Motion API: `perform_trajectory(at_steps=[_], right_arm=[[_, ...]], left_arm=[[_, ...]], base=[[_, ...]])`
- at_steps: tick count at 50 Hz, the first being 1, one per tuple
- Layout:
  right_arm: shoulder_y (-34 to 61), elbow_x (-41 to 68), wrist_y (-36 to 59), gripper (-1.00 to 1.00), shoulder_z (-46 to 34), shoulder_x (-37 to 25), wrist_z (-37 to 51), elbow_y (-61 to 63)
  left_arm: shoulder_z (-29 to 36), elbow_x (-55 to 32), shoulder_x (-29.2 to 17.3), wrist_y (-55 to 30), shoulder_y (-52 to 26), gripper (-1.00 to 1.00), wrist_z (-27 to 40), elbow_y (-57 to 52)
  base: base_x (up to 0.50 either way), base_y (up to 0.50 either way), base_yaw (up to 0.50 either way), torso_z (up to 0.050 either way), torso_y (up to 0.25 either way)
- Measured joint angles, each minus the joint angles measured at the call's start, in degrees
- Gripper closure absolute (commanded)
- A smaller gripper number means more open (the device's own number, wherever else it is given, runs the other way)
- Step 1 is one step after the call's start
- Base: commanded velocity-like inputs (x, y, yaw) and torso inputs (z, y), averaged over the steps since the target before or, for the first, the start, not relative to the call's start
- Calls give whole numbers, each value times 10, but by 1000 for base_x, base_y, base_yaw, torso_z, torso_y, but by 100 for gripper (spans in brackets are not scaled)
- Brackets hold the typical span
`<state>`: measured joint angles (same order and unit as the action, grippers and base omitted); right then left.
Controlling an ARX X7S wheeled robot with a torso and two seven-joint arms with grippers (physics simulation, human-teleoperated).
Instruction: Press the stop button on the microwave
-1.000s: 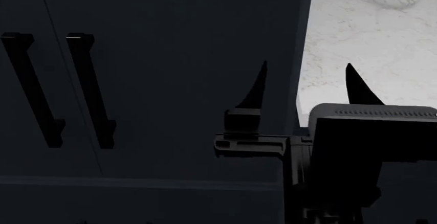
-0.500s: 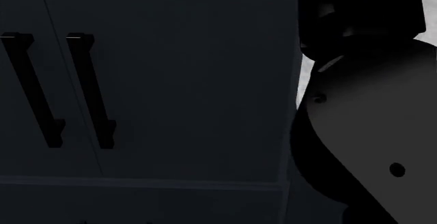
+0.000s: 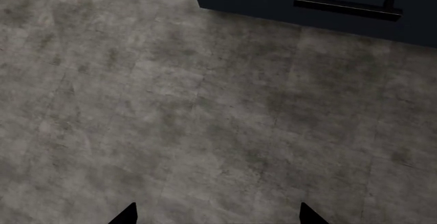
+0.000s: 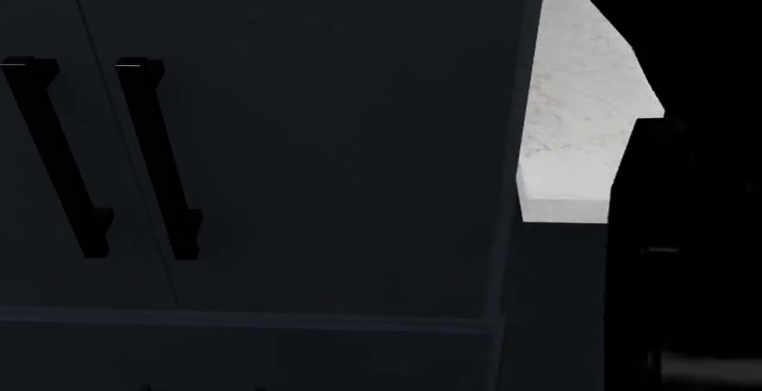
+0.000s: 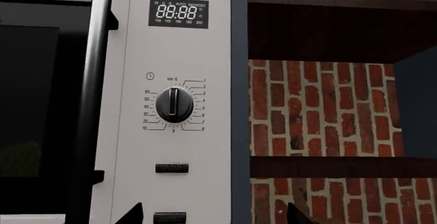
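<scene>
In the right wrist view the microwave's white control panel (image 5: 171, 132) faces me, with a digital display (image 5: 178, 13) and a round dial (image 5: 175, 105). Below the dial are two small dark buttons, an upper one (image 5: 171, 168) and a lower one (image 5: 169, 217); the upper one's label reads STOP. My right gripper (image 5: 215, 216) is open and empty, a short way off the panel, and its tips straddle the panel's lower right edge beside the lower button. My left gripper (image 3: 217, 216) is open and empty above the grey floor (image 3: 171, 116).
The microwave's dark door and vertical handle (image 5: 89, 106) adjoin the panel. A brick wall with dark shelves (image 5: 328, 27) is beside it. The head view shows dark cabinet doors with two handles (image 4: 155, 159), a white marble counter (image 4: 572, 141) and my dark right arm (image 4: 691, 186). A drawer handle (image 3: 347, 8) is above the floor.
In the head view my right arm has risen: its gripper was in sight a second ago, then the arm swept past, and now only a dark part fills the right edge.
</scene>
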<state>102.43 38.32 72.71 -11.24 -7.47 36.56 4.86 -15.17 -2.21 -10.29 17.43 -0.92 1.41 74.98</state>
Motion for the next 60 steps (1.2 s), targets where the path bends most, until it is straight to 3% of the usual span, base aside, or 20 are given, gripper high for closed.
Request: perform_trajectory(at_steps=[21, 45, 60], right_arm=[[91, -31, -92, -100, -30, 28, -35, -183], [93, -29, -108, -100, -51, 26, -29, -194], [89, -22, -110, -100, -62, 22, -28, -191]], left_arm=[[-1, 0, -1, 0, 0, -100, 0, -1], [0, 0, 0, 0, 0, -100, 0, 0], [0, 0, 0, 0, 0, -100, 0, 0]], base=[[42, 135, 0, 0, 0], [0, 0, 0, 49, 128], [0, 0, 0, 29, 24]])
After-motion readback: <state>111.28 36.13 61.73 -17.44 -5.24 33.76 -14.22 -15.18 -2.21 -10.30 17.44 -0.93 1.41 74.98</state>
